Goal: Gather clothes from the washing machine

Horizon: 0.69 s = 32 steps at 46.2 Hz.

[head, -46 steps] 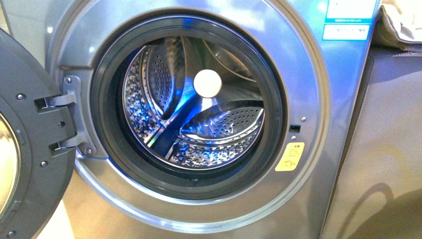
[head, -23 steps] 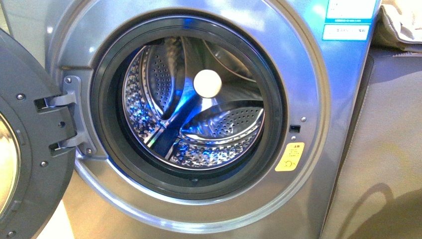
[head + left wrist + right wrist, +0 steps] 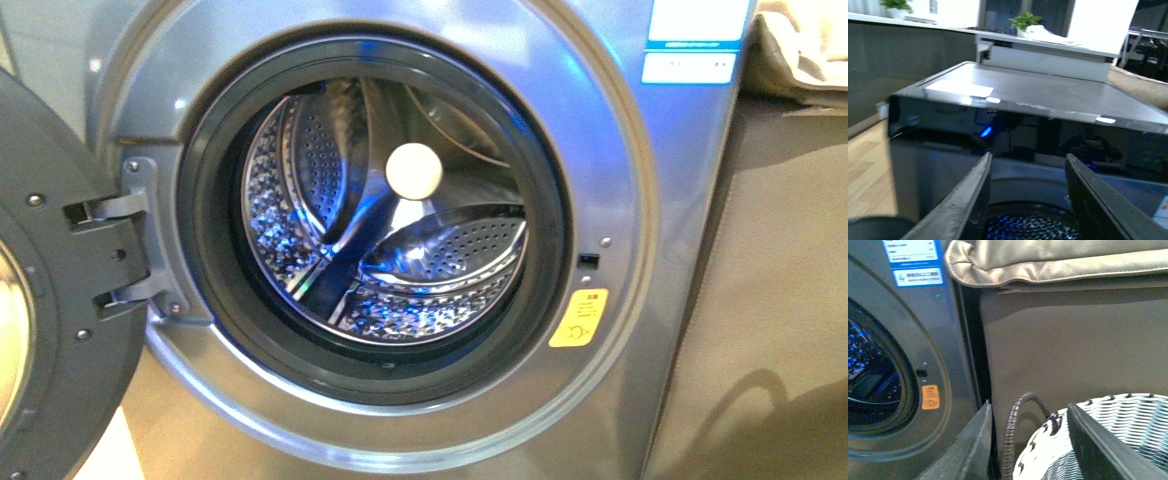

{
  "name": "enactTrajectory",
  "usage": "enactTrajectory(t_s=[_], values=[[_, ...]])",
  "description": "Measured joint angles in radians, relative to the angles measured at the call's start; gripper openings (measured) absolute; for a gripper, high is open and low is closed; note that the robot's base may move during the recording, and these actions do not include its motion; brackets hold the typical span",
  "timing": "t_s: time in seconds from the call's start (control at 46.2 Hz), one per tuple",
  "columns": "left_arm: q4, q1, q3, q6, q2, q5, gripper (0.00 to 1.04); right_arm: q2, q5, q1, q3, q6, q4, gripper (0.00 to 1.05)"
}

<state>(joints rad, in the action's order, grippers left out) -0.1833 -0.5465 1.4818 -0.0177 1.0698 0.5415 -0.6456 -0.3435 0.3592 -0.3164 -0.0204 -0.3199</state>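
Now the washing machine [image 3: 640, 330] sits slightly shifted in view — both claws [image 3: 1025, 200] [image 3: 1028, 440] wide, empty.

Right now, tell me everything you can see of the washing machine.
The washing machine is a grey metallic front-loader. Its dark-rimmed door is swung open on the left hinge. The perforated steel drum, lit bluish, shows no clothes. A yellow sticker sits beside the porthole, a blue-white label above. A woven basket stands beside it.
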Motion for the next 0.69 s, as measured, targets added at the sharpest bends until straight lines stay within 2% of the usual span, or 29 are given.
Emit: enactTrajectory(t_s=[0.086,0.195,0.238,0.281,0.368,0.541,0.605,0.692], values=[[0.098,0.066,-0.286,0.010,-0.178,-0.044,0.30,0.056,0.049,-0.055,0.049,0.010,-0.002,0.31],[0.201,0.148,-0.644,0.015,-0.302,-0.154,0.07,0.119,0.113,-0.121,0.115,0.015,-0.001,0.08],[0.219,0.173,-0.735,0.016,-0.317,-0.185,0.03,0.137,0.133,-0.138,0.132,0.017,0.000,0.02],[0.246,0.193,-0.829,0.015,-0.332,-0.233,0.04,0.159,0.151,-0.157,0.150,0.018,0.003,0.03],[0.283,0.253,-0.948,0.016,-0.392,-0.254,0.04,0.190,0.182,-0.185,0.174,0.018,0.011,0.02],[0.351,0.336,-1.094,0.018,-0.533,-0.341,0.04,0.261,0.231,-0.240,0.219,0.018,0.035,0.02],[0.363,0.356,-1.135,0.019,-0.553,-0.364,0.04,0.283,0.317,-0.297,0.229,0.018,0.050,0.02],[0.372,0.383,-1.191,0.019,-0.583,-0.386,0.04,0.311,0.337,-0.346,0.241,0.018,0.063,0.02]])
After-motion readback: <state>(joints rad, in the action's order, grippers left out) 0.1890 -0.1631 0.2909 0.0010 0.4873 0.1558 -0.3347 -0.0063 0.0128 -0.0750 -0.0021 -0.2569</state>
